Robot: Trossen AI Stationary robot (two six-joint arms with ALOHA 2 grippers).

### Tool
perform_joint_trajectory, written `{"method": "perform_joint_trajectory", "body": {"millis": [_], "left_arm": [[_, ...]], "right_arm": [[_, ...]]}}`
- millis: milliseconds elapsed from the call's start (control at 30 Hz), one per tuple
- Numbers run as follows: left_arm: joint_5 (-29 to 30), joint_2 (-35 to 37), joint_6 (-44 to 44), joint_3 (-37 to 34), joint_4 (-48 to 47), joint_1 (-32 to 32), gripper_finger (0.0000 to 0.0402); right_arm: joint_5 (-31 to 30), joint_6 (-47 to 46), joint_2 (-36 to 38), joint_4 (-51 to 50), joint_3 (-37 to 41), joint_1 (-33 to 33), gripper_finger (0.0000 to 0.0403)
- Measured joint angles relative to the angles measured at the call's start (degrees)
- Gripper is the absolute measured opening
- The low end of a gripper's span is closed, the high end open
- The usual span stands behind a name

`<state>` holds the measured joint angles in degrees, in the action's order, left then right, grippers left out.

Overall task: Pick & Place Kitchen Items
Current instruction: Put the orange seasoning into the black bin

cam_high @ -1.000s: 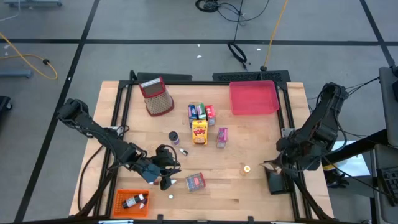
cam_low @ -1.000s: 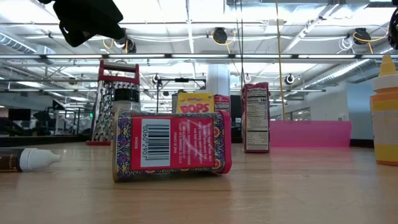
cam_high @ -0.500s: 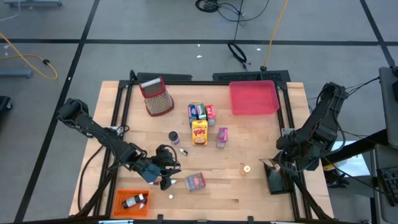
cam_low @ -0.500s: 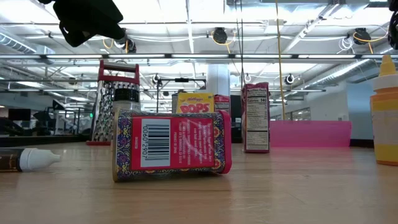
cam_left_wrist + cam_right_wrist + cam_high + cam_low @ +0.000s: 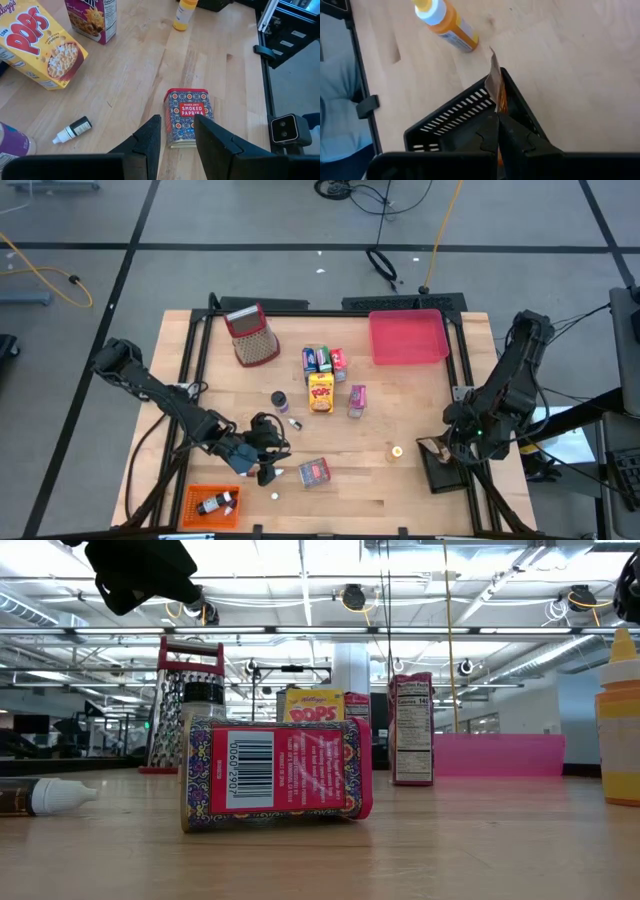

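The yellow cereal box (image 5: 37,45) says "POPS" in big red letters, with "Kellogg's" and "CORN" by its corner. The red tin (image 5: 189,116) lying flat on the tabletop (image 5: 380,480) reads "TRADER JOE'S SMOKED PAPRIKA"; the low view shows its barcode. A dark pink box (image 5: 92,17) stands next to the cereal box, but its name is cut off. The low view shows a nutrition label on it, too small to read.

The left gripper (image 5: 175,140) hangs well above the tabletop, to the left of the red tin, fingers apart with nothing between them. The right gripper (image 5: 498,131) is pinched shut on a thin brown and orange packet (image 5: 495,85), right over the black tray (image 5: 465,122) at the right edge of the tabletop.

Since a second ago, the right arm has shifted a little and the black tray now sits a bit turned. The left arm and the groceries have not moved.

A small dark dropper bottle (image 5: 73,130) lies near the red tin, its label too tiny to read. An orange squeeze bottle (image 5: 445,25) stands by the black tray. The writing on it is blurred.
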<state>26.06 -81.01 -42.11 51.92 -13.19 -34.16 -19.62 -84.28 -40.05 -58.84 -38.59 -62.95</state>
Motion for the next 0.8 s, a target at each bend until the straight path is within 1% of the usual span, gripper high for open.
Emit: {"method": "perform_joint_trajectory", "body": {"millis": [400,533,633,800], "left_arm": [[0.00,0.00,-0.20,0.00,0.00,0.00,0.0120],[0.00,0.00,-0.13,0.00,0.00,0.00,0.0120],[0.00,0.00,-0.09,0.00,0.00,0.07,0.0120],[0.01,0.00,-0.09,0.00,-0.01,0.05,0.0120]], "right_arm": [[0.43,0.38,4.55,1.51,0.02,-0.16,0.0001],[1.90,-0.42,5.38,1.69,0.02,-0.16,0.0015],[1.92,0.69,5.78,1.14,0.02,-0.16,0.0023],[2.63,0.87,6.20,-0.66,0.02,-0.15,0.0017]]}}
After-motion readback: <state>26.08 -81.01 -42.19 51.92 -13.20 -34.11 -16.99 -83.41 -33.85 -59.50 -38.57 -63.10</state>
